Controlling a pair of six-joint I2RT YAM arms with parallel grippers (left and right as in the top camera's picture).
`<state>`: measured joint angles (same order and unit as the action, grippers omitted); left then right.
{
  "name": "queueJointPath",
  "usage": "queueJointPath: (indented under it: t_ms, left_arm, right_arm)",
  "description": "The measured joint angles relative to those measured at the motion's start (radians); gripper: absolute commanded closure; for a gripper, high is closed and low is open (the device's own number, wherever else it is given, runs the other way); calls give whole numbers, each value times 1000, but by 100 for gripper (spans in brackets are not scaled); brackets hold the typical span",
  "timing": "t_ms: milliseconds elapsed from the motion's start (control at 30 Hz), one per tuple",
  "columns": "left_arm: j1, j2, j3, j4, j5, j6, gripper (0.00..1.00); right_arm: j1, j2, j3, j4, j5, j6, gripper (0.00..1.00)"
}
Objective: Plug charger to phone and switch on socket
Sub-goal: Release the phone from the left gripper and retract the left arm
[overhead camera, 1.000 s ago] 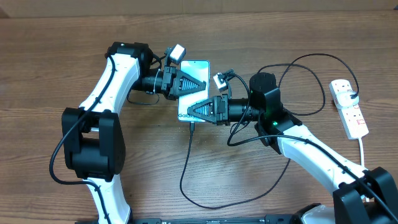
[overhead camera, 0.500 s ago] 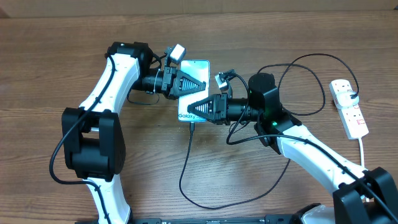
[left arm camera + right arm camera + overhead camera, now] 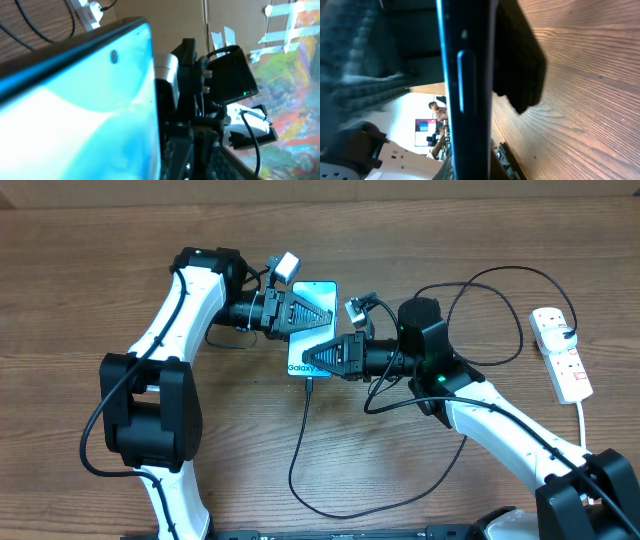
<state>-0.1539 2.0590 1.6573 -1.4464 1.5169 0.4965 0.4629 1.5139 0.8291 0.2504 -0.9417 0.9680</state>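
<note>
- Our right hand (image 3: 310, 360) is clamped on the lit phone (image 3: 297, 352), upper centre of the frame.
- We cannot tell whether our left hand (image 3: 326, 312), over the phone, grips it.
- The charger (image 3: 296, 450) loops below the phone; the socket (image 3: 561, 352) lies at the right edge.

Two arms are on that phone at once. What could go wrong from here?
The left pincer and right pincer both crowd the phone; pulling unevenly could twist it or let it slip. The cable meets the phone's lower edge, but whether it's seated is hidden; a tug might free it. Its loops lie by the right arm and could snag on a reach to the power strip.
</note>
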Motion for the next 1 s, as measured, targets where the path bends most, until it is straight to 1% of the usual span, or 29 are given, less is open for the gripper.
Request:
queueJointPath:
  t_ms: [33, 233, 433, 467, 500, 533, 633, 667, 733, 833, 933, 1000]
  left_arm:
    - [0, 0, 0, 2, -2, 1, 43]
    - [-1, 0, 0, 35, -45, -24, 39]
    - [10, 0, -1, 97, -188, -109, 37]
    - [13, 0, -1, 106, -217, -123, 32]
    - [17, 0, -1, 114, -246, -129, 21]
    - [21, 0, -1, 122, -275, -135, 0]
    - [32, 0, -1, 129, -363, -160, 0]
    - [36, 0, -1, 134, -396, -167, 0]
    - [38, 0, -1, 145, -493, -204, 0]
    - [41, 0, -1, 158, -685, -290, 0]
    - [41, 0, -1, 166, -846, -364, 1]
    - [41, 0, -1, 172, -918, -392, 1]
  right_arm:
    - [0, 0, 0, -10, 3, 0, 95]
    - [0, 0, 2, -89, 18, -52, 96]
    - [3, 0, 5, -218, 55, -146, 96]
    - [4, -2, 9, -254, 76, -166, 96]
    - [5, -4, 10, -285, 97, -180, 96]
    - [6, -5, 10, -320, 122, -193, 96]
    - [6, -5, 7, -439, 259, -202, 96]
    - [5, -4, 5, -450, 279, -203, 96]
    - [1, -3, -6, -459, 339, -209, 96]
    - [2, -2, -13, -461, 412, -215, 96]
    - [2, 4, -13, -461, 454, -220, 96]
    - [2, 16, -13, -460, 473, -222, 96]
